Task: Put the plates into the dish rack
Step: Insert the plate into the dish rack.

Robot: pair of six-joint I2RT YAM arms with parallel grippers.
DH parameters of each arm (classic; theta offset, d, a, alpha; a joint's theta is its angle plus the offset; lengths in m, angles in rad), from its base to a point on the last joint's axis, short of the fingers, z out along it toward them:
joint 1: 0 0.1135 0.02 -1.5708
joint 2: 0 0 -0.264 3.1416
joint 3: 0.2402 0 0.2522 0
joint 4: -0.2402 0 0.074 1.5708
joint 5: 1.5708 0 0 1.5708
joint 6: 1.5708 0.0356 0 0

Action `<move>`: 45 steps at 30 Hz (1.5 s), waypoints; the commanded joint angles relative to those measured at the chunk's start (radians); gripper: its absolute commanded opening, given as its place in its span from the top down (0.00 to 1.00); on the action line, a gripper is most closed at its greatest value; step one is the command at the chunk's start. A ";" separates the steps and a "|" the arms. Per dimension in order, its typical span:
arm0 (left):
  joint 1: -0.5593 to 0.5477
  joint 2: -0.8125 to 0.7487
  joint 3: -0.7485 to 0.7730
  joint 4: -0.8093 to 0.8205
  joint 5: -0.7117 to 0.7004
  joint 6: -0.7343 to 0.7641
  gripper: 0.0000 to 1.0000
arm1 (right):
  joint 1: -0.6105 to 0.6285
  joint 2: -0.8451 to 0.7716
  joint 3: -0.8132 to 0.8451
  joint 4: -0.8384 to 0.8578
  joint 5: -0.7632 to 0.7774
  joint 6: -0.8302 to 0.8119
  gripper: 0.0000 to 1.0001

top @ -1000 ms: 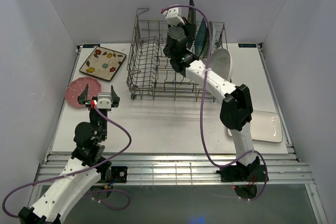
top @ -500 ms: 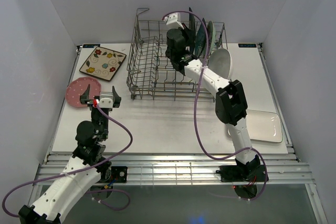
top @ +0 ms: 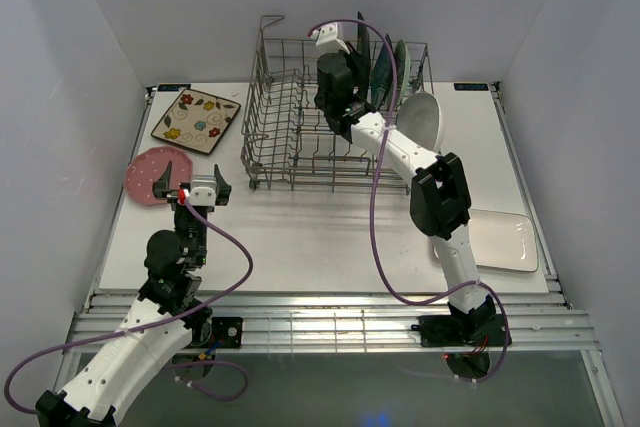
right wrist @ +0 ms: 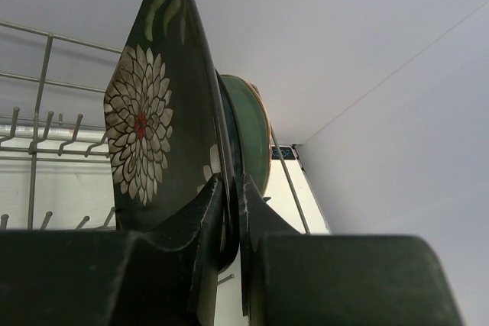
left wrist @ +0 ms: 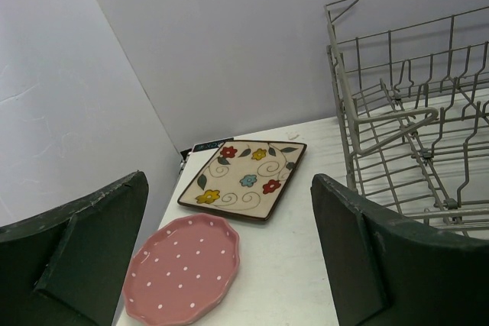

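You had the right gripper (right wrist: 231, 188) pinching the dark plate (right wrist: 153, 135) upright in the rack (top: 270, 142) at upper centre beside two green ones (top: 385, 75), the left gripper (top: 190, 179) spread, and plates (top: 148, 175) outside left to load.

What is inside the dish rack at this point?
At the right end of the rack: the dark plate, upright, pinched by the right hand, a green plate behind it. The arm covers anything more there.
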 commanded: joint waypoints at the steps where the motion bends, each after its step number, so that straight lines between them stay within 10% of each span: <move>1: -0.001 0.008 -0.003 0.016 0.011 -0.007 0.02 | 0.009 -0.064 0.100 0.139 0.003 0.014 0.92; 45: -0.001 0.003 -0.003 0.019 0.006 -0.004 0.02 | 0.031 0.046 0.166 0.202 0.048 -0.055 0.92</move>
